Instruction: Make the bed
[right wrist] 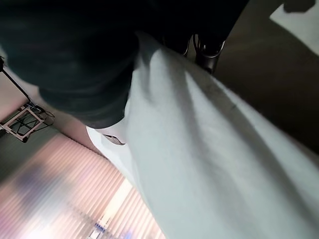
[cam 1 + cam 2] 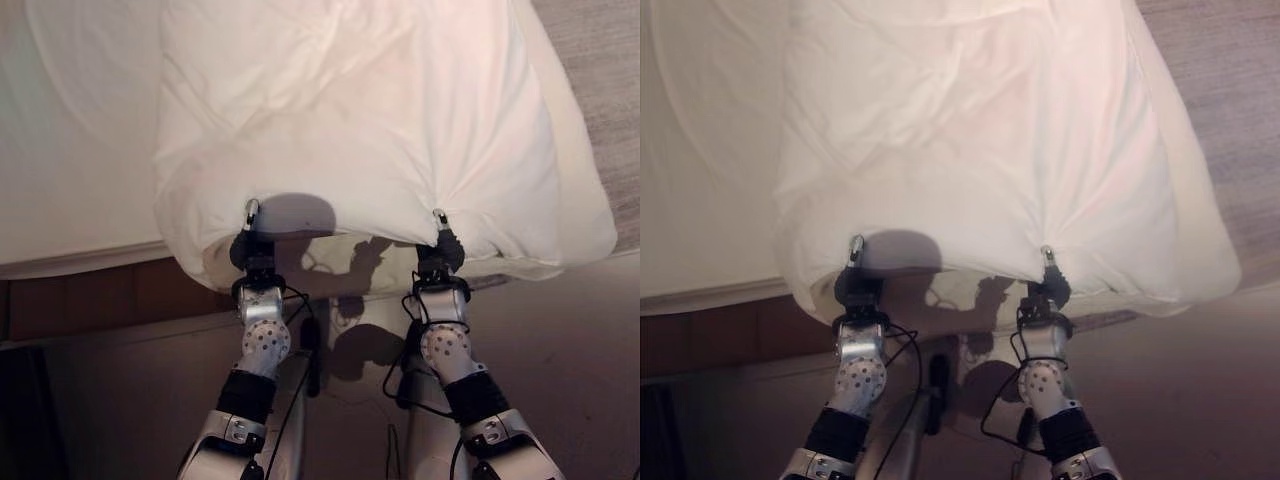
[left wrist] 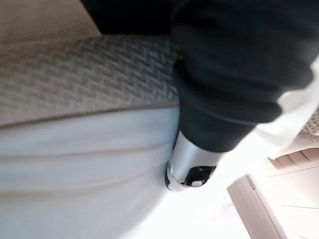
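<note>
Left eye view: I see white duvet (image 2: 380,140) draped over bed (image 2: 70,170), near edge bunched where left hand (image 2: 250,240) and right hand (image 2: 440,240) pinch it.

Right eye view: same hold, 2 grab points well apart.

Left wrist view: thumb (image 3: 192,167) pressed on cloth.

Right wrist view: cloth spills over hand. Duvet looks soft, light, bulky; I judge edge or corners best hold.

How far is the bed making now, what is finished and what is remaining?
Done: both hands, left hand and right hand, pinch the duvet at its near edge. In hand: it hangs bunched over the bed's foot. Left: the sheet beside it lies uncovered.
</note>
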Controlling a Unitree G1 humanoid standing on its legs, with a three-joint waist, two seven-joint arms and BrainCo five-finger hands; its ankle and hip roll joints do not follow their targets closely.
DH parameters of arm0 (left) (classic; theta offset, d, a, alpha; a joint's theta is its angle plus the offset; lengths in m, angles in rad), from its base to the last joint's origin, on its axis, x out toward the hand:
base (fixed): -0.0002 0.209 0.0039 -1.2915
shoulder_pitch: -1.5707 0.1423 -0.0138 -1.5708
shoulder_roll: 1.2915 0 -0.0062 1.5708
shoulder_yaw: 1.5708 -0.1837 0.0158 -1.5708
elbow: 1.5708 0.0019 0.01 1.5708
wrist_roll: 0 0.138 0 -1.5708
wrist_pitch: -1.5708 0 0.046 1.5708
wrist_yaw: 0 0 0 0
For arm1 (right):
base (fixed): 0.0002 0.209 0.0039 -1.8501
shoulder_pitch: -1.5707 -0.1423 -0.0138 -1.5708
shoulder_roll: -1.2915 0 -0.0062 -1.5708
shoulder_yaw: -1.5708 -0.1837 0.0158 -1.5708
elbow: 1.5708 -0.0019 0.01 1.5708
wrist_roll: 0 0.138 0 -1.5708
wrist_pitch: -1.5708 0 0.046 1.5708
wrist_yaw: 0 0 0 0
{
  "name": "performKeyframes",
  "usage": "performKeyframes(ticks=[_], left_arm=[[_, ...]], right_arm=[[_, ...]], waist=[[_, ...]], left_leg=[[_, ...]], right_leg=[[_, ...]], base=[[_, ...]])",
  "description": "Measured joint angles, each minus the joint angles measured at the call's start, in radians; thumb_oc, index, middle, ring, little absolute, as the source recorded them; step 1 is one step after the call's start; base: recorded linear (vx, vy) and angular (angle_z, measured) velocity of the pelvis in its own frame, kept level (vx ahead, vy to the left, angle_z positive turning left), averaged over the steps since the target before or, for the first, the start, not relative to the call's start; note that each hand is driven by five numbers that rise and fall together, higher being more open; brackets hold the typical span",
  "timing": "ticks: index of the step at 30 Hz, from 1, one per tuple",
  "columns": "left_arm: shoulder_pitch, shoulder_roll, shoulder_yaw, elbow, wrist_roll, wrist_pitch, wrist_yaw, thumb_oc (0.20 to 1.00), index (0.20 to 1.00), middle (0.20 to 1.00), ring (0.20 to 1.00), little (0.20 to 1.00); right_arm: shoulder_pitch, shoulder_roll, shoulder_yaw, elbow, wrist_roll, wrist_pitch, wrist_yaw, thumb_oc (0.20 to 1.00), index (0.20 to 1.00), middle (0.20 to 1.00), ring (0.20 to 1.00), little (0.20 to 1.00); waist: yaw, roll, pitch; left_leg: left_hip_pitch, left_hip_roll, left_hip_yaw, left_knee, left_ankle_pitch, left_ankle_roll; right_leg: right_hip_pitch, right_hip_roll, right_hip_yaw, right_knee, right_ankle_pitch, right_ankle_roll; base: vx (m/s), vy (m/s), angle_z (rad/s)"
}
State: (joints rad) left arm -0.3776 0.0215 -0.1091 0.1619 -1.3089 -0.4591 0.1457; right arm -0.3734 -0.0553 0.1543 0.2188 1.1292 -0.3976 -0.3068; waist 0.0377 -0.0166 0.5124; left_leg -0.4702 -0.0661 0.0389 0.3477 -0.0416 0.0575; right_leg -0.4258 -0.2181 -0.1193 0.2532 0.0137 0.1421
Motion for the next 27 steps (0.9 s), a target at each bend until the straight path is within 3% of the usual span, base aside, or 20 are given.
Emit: performKeyframes(ticks=[3,4,6,7,9,13,15,16,18,19,20,21,22,23,24,27], left_arm=[[0.039,0.002,0.000,-0.030,0.004,0.017,0.000,0.200,0.200,0.200,0.200,0.200],[0.052,0.008,-0.001,-0.039,0.023,0.023,0.001,0.200,0.200,0.200,0.200,0.200],[0.068,0.011,-0.001,-0.047,0.039,0.029,0.001,0.200,0.200,0.200,0.200,0.200],[0.081,0.016,-0.002,-0.047,0.039,0.039,0.001,0.200,0.200,0.200,0.200,0.200],[0.101,0.022,-0.015,-0.050,0.039,0.040,0.001,0.200,0.200,0.200,0.200,0.200],[0.141,0.020,-0.022,-0.063,0.038,0.042,0.000,0.200,0.200,0.200,0.200,0.200],[0.135,0.014,-0.028,-0.059,0.038,0.045,0.000,0.200,0.200,0.200,0.200,0.200],[0.125,0.010,-0.036,-0.049,0.038,0.060,-0.002,0.200,0.200,0.200,0.200,0.200],[0.121,0.001,-0.040,-0.052,0.038,0.065,-0.004,0.200,0.200,0.200,0.200,0.200],[0.119,0.000,-0.040,-0.052,0.037,0.065,-0.007,0.200,0.200,0.200,0.200,0.200],[0.119,0.000,-0.040,-0.052,0.037,0.065,-0.008,0.200,0.200,0.200,0.200,0.200],[0.118,-0.003,-0.034,-0.052,0.038,0.065,-0.008,0.200,0.200,0.200,0.200,0.200],[0.114,0.000,-0.031,-0.052,0.039,0.065,-0.008,0.200,0.200,0.200,0.200,0.200],[0.115,0.000,-0.031,-0.052,0.039,0.065,-0.008,0.200,0.200,0.200,0.200,0.200],[0.105,-0.006,-0.032,-0.051,0.039,0.065,-0.008,0.200,0.200,0.200,0.200,0.200],[0.084,-0.007,-0.030,-0.046,0.040,0.065,-0.006,0.200,0.200,0.200,0.200,0.200]], right_arm=[[0.012,0.005,0.000,0.005,0.001,0.000,0.017,0.200,0.200,0.200,0.200,0.200],[0.016,0.004,0.004,0.008,0.001,0.000,0.037,0.200,0.200,0.200,0.200,0.200],[0.027,0.000,0.006,0.022,0.005,0.000,0.076,0.200,0.200,0.200,0.200,0.200],[0.036,-0.001,0.006,0.026,0.015,0.000,0.096,0.200,0.200,0.200,0.200,0.200],[0.058,-0.012,0.012,0.024,0.021,0.000,0.119,0.200,0.200,0.200,0.200,0.200],[0.066,-0.031,0.022,0.028,0.021,0.002,0.147,0.200,0.200,0.200,0.200,0.200],[0.080,-0.037,0.020,0.031,0.021,0.002,0.147,0.200,0.200,0.200,0.200,0.200],[0.095,-0.046,0.008,0.031,0.021,0.002,0.147,0.200,0.200,0.200,0.200,0.200],[0.102,-0.064,0.009,0.035,0.019,0.002,0.147,0.200,0.200,0.200,0.200,0.200],[0.094,-0.070,0.010,0.042,0.017,0.002,0.147,0.200,0.200,0.200,0.200,0.200],[0.092,-0.070,0.010,0.041,0.016,0.002,0.148,0.200,0.200,0.200,0.200,0.200],[0.093,-0.073,0.016,0.045,0.012,0.002,0.148,0.200,0.200,0.200,0.200,0.200],[0.095,-0.074,0.017,0.045,0.007,0.002,0.151,0.200,0.200,0.200,0.200,0.200],[0.096,-0.078,0.017,0.044,0.001,0.002,0.152,0.200,0.200,0.200,0.200,0.200],[0.093,-0.092,0.016,0.042,-0.001,0.001,0.157,0.200,0.200,0.200,0.200,0.200],[0.099,-0.106,0.018,0.042,-0.002,0.001,0.163,0.200,0.200,0.200,0.200,0.200]], waist=[[0.002,-0.005,-0.003],[0.000,-0.009,-0.005],[-0.011,-0.014,-0.008],[-0.026,-0.015,-0.008],[-0.046,-0.015,-0.011],[-0.033,-0.017,-0.015],[-0.050,-0.015,-0.016],[-0.055,-0.013,-0.015],[-0.045,-0.014,-0.016],[-0.037,-0.015,-0.016],[-0.038,-0.015,-0.017],[-0.023,-0.015,-0.019],[-0.019,-0.021,-0.022],[-0.023,-0.022,-0.022],[-0.024,-0.028,-0.023],[-0.023,-0.035,-0.025]], left_leg=[[0.032,-0.015,0.012,-0.099,0.047,0.017],[0.044,-0.022,0.014,-0.130,0.066,0.024],[0.065,-0.033,0.014,-0.172,0.092,0.029],[0.081,-0.049,-0.008,-0.195,0.100,0.025],[0.099,-0.055,-0.027,-0.231,0.120,0.014],[0.096,-0.042,-0.016,-0.232,0.123,-0.001],[0.074,-0.044,-0.016,-0.166,0.118,-0.046],[0.035,-0.058,-0.004,-0.086,0.147,-0.097],[0.020,-0.069,0.010,-0.061,0.201,-0.170],[0.012,-0.071,0.006,-0.044,0.222,-0.197],[0.000,-0.071,0.009,-0.022,0.210,-0.197],[-0.021,-0.018,0.038,0.095,0.086,-0.108],[-0.031,0.031,0.014,0.148,0.028,-0.105],[-0.030,0.041,-0.004,0.158,0.017,-0.112],[-0.017,0.083,-0.086,0.132,0.003,-0.139],[0.062,0.193,-0.159,-0.059,0.001,-0.157]], right_leg=[[-0.014,0.065,0.024,0.036,-0.051,-0.017],[-0.036,0.105,0.037,0.099,-0.097,-0.015],[-0.060,0.179,0.064,0.158,-0.136,-0.053],[-0.049,0.221,0.100,0.145,-0.145,-0.090],[-0.031,0.240,0.135,0.129,-0.139,-0.134],[-0.037,0.245,0.107,0.139,-0.136,-0.143],[-0.021,0.233,0.079,0.149,-0.142,-0.158],[-0.007,0.210,0.049,0.167,-0.147,-0.178],[0.004,0.193,0.021,0.169,-0.147,-0.189],[0.012,0.179,0.014,0.161,-0.148,-0.201],[0.023,0.180,0.013,0.146,-0.155,-0.232],[0.025,0.180,-0.035,0.140,-0.155,-0.289],[0.021,0.179,-0.076,0.127,-0.147,-0.304],[0.021,0.181,-0.096,0.124,-0.143,-0.310],[0.009,0.170,-0.133,0.115,-0.135,-0.319],[0.010,0.165,-0.188,0.103,-0.127,-0.326]], base=[[-0.04,0.126,-0.10],[0.03,-0.001,-0.09],[0.06,-0.057,0.15],[0.02,-0.041,0.42],[-0.01,-0.020,0.38],[-0.01,-0.180,-0.03],[-0.05,-0.183,0.55],[-0.07,-0.171,0.92],[-0.06,-0.181,0.78],[-0.02,-0.132,0.52],[-0.06,-0.177,0.26],[-0.05,-0.049,-0.03],[-0.04,-0.046,-0.11],[-0.01,-0.002,0.11],[0.02,0.069,0.31],[0.00,0.153,0.35]])
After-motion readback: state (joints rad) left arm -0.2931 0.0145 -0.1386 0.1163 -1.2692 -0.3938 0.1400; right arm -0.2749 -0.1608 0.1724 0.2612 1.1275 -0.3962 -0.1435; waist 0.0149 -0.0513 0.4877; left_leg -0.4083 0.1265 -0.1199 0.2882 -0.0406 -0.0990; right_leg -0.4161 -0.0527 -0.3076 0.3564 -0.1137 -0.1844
